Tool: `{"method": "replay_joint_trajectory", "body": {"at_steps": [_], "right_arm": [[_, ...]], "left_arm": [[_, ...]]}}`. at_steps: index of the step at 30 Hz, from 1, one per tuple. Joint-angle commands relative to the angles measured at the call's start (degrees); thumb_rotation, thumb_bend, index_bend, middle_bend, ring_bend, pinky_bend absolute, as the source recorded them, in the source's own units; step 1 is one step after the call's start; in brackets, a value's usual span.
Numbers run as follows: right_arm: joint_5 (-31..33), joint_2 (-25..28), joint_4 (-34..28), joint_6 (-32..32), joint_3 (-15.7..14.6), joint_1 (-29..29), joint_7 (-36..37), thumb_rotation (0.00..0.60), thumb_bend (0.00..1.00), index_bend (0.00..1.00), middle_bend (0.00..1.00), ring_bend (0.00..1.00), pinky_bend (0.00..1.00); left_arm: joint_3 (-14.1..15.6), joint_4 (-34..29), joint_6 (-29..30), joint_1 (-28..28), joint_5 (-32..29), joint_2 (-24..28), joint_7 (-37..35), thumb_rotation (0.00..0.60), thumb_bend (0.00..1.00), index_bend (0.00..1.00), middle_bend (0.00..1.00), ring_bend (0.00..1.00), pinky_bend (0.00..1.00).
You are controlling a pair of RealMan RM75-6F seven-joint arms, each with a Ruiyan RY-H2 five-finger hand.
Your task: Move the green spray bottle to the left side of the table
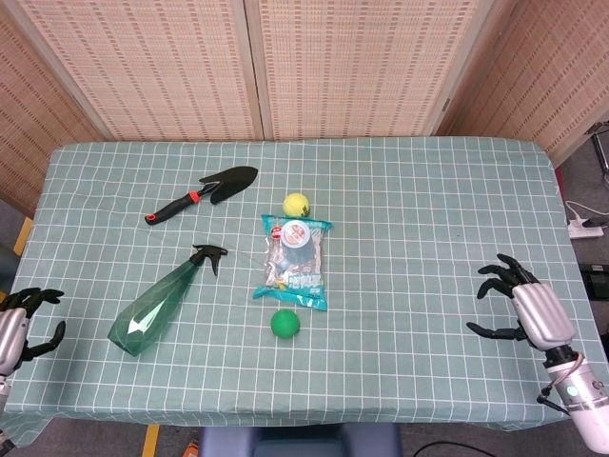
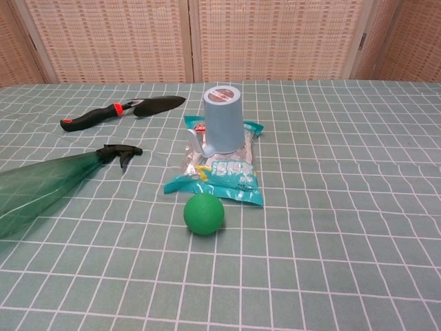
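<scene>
Each hand has a smooth silver-grey back shell and slim black fingers, seen on the right hand (image 1: 521, 309) and on the left hand (image 1: 17, 324), which is partly cut off by the picture's edge. Behind the right hand sits a white wrist (image 1: 585, 405) with a small green light, and a thin dark cable loops beside it.
</scene>
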Motion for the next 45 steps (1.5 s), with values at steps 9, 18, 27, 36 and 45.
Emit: {"method": "replay_joint_trajectory", "body": {"at_steps": [9, 18, 27, 36, 45], "right_arm": [[-0.17, 0.39, -0.13, -0.42, -0.26, 0.09, -0.01, 0.6, 0.05, 0.51, 0.25, 0.08, 0.24], [-0.5, 0.64, 0.47, -0.09, -0.31, 0.04, -1.12, 0.6, 0.05, 0.51, 0.25, 0.08, 0.24], [-0.83, 0.52, 1.05, 0.1, -0.46, 0.0, -2.66, 0.6, 0.06, 0.51, 0.25, 0.08, 0.24], [-1.79, 1.12, 0.76, -0.53, -0.93, 0.48, -2.64, 0.6, 0.06, 0.51, 0.25, 0.08, 0.24], [-2.08, 1.59, 0.78, -1.04, -1.22, 0.77, -1.81, 0.6, 0.06, 0.51, 0.25, 0.08, 0.24]], "left_arm": [[-7.66, -19.69, -5.37, -6.07, -11.0, 13.51, 10.83, 0.6, 0.38, 0.29, 0.33, 0.21, 0.18], [-17.76, -35.63, -8.26, -30.62, -61.44, 17.78, 36.04, 0.6, 0.36, 0.22, 0.33, 0.22, 0.22], [-21.06, -23.01, 14.65, -55.65, -110.58, -0.62, 62.19, 0.6, 0.29, 0.21, 0.27, 0.2, 0.17], [-21.86, -18.02, 23.45, -60.38, -111.1, -12.44, 68.09, 0.6, 0.26, 0.2, 0.26, 0.17, 0.14], [-25.34, -12.53, 26.44, -62.91, -110.22, -20.72, 72.85, 0.6, 0.24, 0.18, 0.23, 0.13, 0.1]]}}
